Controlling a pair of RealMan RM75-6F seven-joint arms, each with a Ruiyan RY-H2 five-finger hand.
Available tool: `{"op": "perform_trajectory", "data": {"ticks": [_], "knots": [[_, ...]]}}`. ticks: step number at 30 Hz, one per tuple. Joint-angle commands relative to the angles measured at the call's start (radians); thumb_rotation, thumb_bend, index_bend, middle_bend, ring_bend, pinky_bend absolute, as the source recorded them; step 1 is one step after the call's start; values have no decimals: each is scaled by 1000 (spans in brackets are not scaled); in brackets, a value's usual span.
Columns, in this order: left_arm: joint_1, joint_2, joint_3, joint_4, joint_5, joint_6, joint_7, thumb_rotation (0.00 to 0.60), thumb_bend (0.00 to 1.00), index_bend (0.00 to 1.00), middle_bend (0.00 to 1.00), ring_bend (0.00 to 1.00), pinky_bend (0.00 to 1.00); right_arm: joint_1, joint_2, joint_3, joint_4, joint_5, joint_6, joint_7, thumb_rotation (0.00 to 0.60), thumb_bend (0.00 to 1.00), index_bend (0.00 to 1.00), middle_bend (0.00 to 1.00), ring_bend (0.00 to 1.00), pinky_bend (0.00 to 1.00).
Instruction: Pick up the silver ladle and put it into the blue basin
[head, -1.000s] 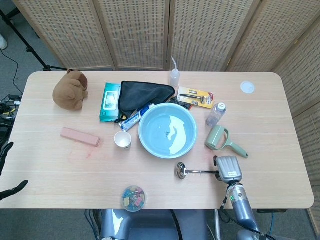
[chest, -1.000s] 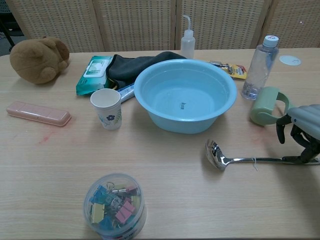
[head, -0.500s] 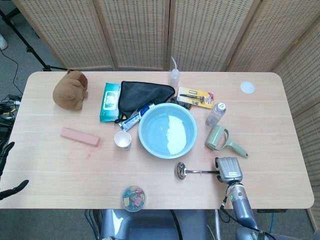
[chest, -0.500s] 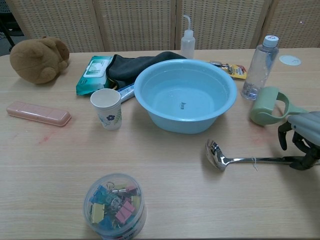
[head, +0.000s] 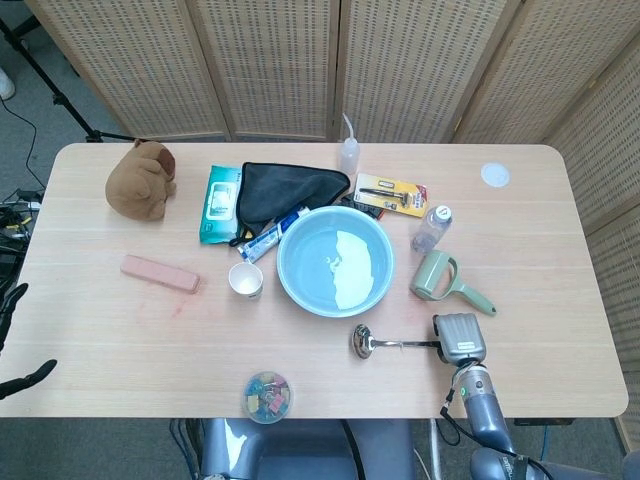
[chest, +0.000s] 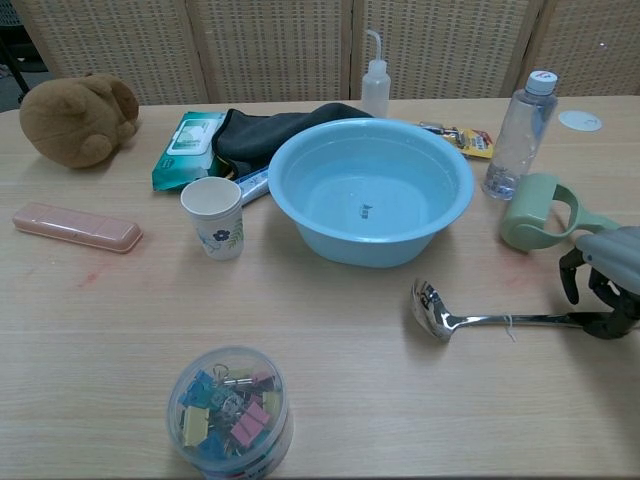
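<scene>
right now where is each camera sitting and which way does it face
Head view: sits high above the near edge of the table, looking almost straight down; the right robot hand and its forearm show at the bottom, dark fingers of the left robot hand at the left edge.
Chest view: sits low at the near edge, facing across the table toward the wicker screen; only the right robot hand shows, at the ladle handle.
Both share the ladle, the blue basin, the paper cup and the right robot hand.
</scene>
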Motion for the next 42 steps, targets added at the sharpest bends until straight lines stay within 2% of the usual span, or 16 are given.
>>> {"op": "perform_trajectory", "data": {"ticks": [1,14,19,26,32,35,42], "knots": [[0,-1,-1,0,-1,0,2,600,0,0,0,0,0,5,2,-3,-2,11,-3,-10,600,311,500,832,740,962],[-2,-4,-2,1,-4,-4,8,600,0,0,0,0,0,29,-1,-18,0,59,-25,-41,600,388,526,832,740,962],[-3,-5,-2,1,-5,-6,10,600,0,0,0,0,0,37,-4,-22,11,70,-35,-40,600,530,605,832,742,961],[-7,-7,-3,1,-9,-14,15,600,0,0,0,0,0,39,4,-28,21,47,-52,4,600,778,779,843,755,962],[-7,-7,-2,0,-9,-13,12,600,0,0,0,0,0,23,46,-34,-20,3,-66,92,600,971,820,852,763,962],[-7,-6,-1,1,-6,-14,12,600,0,0,0,0,0,15,83,-33,-60,-14,-71,136,600,1000,835,857,766,962],[-6,-6,1,0,-2,-10,8,600,0,0,0,0,0,4,175,-28,-166,-51,-69,207,600,1000,847,861,769,962]]}}
